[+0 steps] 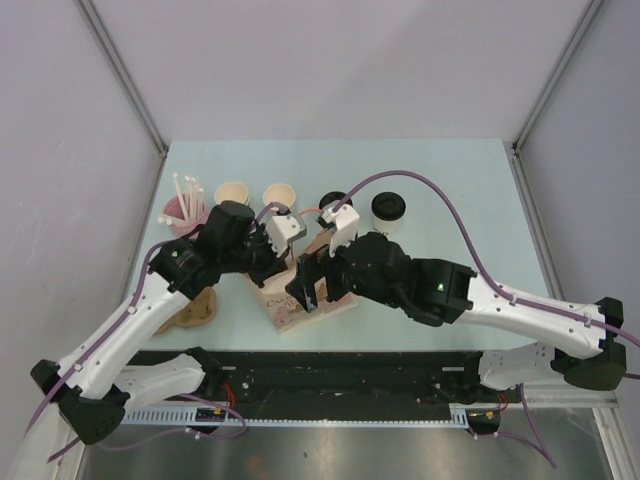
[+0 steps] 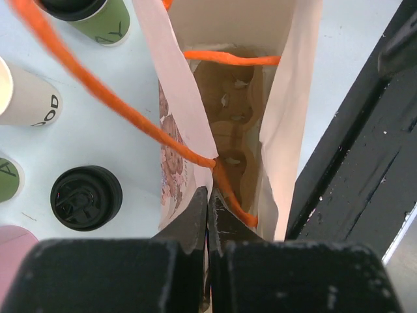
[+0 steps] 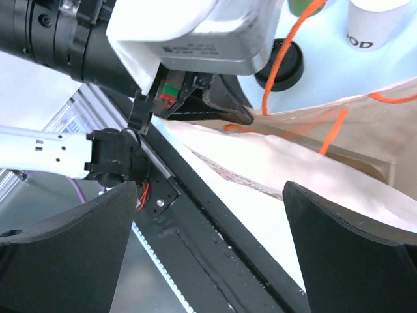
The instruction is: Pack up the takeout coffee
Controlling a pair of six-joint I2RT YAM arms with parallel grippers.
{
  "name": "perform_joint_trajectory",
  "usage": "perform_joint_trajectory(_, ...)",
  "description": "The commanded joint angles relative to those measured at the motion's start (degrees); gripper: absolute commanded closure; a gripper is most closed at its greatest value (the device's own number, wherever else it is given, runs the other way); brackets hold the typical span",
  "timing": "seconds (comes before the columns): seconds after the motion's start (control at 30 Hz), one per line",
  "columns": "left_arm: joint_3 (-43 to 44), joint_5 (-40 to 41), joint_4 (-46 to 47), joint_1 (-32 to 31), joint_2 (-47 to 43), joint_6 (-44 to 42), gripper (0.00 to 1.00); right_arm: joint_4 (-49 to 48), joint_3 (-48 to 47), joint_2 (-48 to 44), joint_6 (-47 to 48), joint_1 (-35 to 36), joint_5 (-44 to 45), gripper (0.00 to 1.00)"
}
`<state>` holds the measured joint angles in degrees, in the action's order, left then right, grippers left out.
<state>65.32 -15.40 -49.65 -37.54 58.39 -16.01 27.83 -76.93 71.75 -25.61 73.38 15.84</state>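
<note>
Overhead, arms [image 1: 520, 305] hide what the wrist view shows: the left pincer [image 2: 208, 203] clamping the beige paper bag [image 2: 176, 98] at its rim. The right pincer [image 3: 208, 225], reaching from 3 o'clock, gapes empty.

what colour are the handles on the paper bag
Orange. The handles show best in the left wrist view, one strand crossing the open mouth of the paper bag.

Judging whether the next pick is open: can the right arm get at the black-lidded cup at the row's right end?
Probably yes. The right gripper is open and empty by the paper bag, and the black-lidded cup stands unblocked just beyond its wrist.
</note>
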Motion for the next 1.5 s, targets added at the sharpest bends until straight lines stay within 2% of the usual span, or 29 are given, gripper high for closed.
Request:
perform_joint_trajectory(0.0, 0.16, -1.04, -3.53, 0.45, -0.65, 1.07, 1.0, -1.9, -1.3, 0.33, -0.33, 1.06, -1.07, 0.0)
perform_joint_trajectory(0.33, 3.23, -1.3, -3.44, 0.54, -3.72, -0.6, 1.0, -2.35, -1.3, -7.57, 6.09, 1.32, 0.68, 0.0)
perform_joint_trajectory(0.5, 3.5, -0.34, -3.44, 0.54, -2.5, -0.51, 0.86, 0.28, -1.3, -11.36, 7.94, -0.26, 5.42, 0.0)
perform_joint_trajectory(0.57, 4.37, 2.11, -3.44, 0.54, -2.14, -0.43, 0.77, 2.39, -1.3, -13.12, 7.42, -1.31, 8.5, 0.0)
perform_joint_trajectory(0.7, 6.66, 7.13, -3.35, 0.54, -2.23, -0.16, 0.63, 7.74, -1.3, -16.28, 5.49, -6.66, 18.06, 0.0)
perform_joint_trajectory(0.77, 7.54, 8.71, -3.35, 0.54, -2.49, -0.34, 0.56, 9.42, -1.3, -17.33, 5.48, -9.82, 19.84, 0.0)
perform_joint_trajectory(0.8, 7.72, 9.15, -3.35, 0.54, -2.49, -0.69, 0.54, 10.74, -1.3, -17.34, 5.74, -14.02, 19.76, 0.0)
perform_joint_trajectory(0.87, 7.98, 9.42, -3.44, 0.54, -2.49, -0.86, 0.5, 11.36, -1.21, -17.34, 6.35, -18.95, 17.67, 0.0)
perform_joint_trajectory(0.97, 8.07, 11.35, -3.44, 0.71, -2.23, -0.78, 0.44, 10.75, -1.3, -16.38, 8.11, -32.13, 6.61, 0.0)
perform_joint_trajectory(1.0, 8.07, 12.14, -3.52, 0.89, -2.14, -0.86, 0.43, 9.44, -1.3, -15.24, 9.42, -35.03, -0.91, 0.0)
perform_joint_trajectory(1.03, 8.16, 12.49, -3.53, 1.06, -2.23, -0.86, 0.41, 8.82, -1.3, -14.19, 12.04, -40.28, -4.55, 0.0)
perform_joint_trajectory(1.1, 8.68, 12.85, -3.61, 1.76, -2.67, -0.95, 0.38, 7.42, -1.56, -10.51, 15.13, -44.28, -14.54, 0.01)
perform_joint_trajectory(1.13, 8.86, 13.11, -3.79, 2.29, -2.67, -1.04, 0.36, 6.97, -1.65, -9.18, 17.58, -47.34, -16.87, 0.02)
perform_joint_trajectory(1.23, 9.3, 11.45, -4.49, 5.19, -2.58, -1.13, 0.33, 5.13, -2.0, -3.92, 20.84, -49.91, -19.0, 0.12)
perform_joint_trajectory(1.27, 9.04, 10.49, -4.84, 5.8, -2.49, -1.04, 0.33, 4.78, -2.09, -2.41, 23.82, -50.09, -19.0, 0.19)
perform_joint_trajectory(1.33, 8.69, 8.38, -5.11, 6.69, -2.84, -1.21, 0.3, 3.46, -2.79, 1.7, 26.73, -50.27, -20.49, 0.24)
perform_joint_trajectory(1.4, 8.6, 5.21, -5.63, 7.65, -3.28, -1.65, 0.24, 2.14, -3.4, 4.35, 29.9, -50.18, -22.86, 0.35)
perform_joint_trajectory(1.47, 8.86, 4.24, -6.25, 9.05, -3.55, -2.0, 0.23, 1.61, -4.89, 8.57, 32.97, -49.66, -23.13, 0.38)
